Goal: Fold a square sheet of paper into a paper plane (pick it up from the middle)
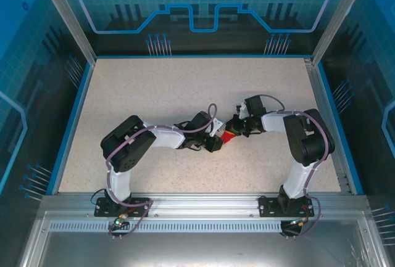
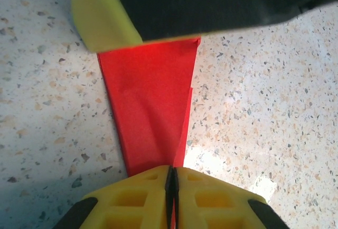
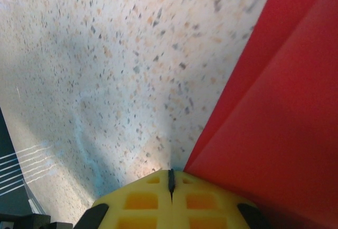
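— Two grippers and one paper: where does it lie?
— Near the middle of the table [image 1: 154, 88], a touch toward 4 o'clock from the centre in the top view. The red paper [image 1: 227, 137] sits between my left gripper [image 1: 216, 143], at its 8 o'clock, and my right gripper [image 1: 235, 126], at its 1 o'clock.
— What is your left doing?
— Its jaws are pinched together on the red paper [image 2: 148, 112]. Seen from my left wrist, the paper is folded and runs from 6 o'clock up to 12 o'clock, widening as it goes. At 6 o'clock a raised flap goes into the seam between my yellow fingers [image 2: 211, 197].
— And the right?
— Closed tight, with its fingers [image 3: 142, 200] meeting. In its wrist view the red paper [image 3: 274, 123] fills the 3 o'clock side, just beside the fingers rather than in their seam. From the left wrist, one of its yellow fingers [image 2: 100, 23] and its dark body sit over the paper's far end. Whether they press on it I cannot tell.
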Controlling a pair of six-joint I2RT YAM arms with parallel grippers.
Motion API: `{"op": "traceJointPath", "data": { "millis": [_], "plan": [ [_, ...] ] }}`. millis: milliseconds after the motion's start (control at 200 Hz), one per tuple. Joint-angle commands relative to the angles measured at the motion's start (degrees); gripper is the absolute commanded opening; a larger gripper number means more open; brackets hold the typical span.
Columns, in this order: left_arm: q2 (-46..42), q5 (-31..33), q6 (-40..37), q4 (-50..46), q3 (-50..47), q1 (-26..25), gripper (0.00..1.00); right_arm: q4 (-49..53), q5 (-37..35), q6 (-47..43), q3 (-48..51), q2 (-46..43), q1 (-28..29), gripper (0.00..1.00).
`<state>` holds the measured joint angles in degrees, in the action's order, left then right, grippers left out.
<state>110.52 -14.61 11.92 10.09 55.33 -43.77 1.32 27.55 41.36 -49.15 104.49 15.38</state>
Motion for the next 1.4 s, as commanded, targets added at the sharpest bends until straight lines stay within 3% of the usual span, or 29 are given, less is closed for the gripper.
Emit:
{"op": "traceJointPath", "data": {
  "millis": [0,1391],
  "plan": [
    [3.21,4.15,-1.68,-13.3,-4.61,-0.13,0.13,2.45,-9.31,-1.65,-0.87,2.61,-4.0,0.04],
    [1.83,4.42,-4.16,-16.33,-7.69,0.97,0.12,-3.43,-2.97,6.8,-13.98,12.34,-13.09,0.03]
  ]
}}
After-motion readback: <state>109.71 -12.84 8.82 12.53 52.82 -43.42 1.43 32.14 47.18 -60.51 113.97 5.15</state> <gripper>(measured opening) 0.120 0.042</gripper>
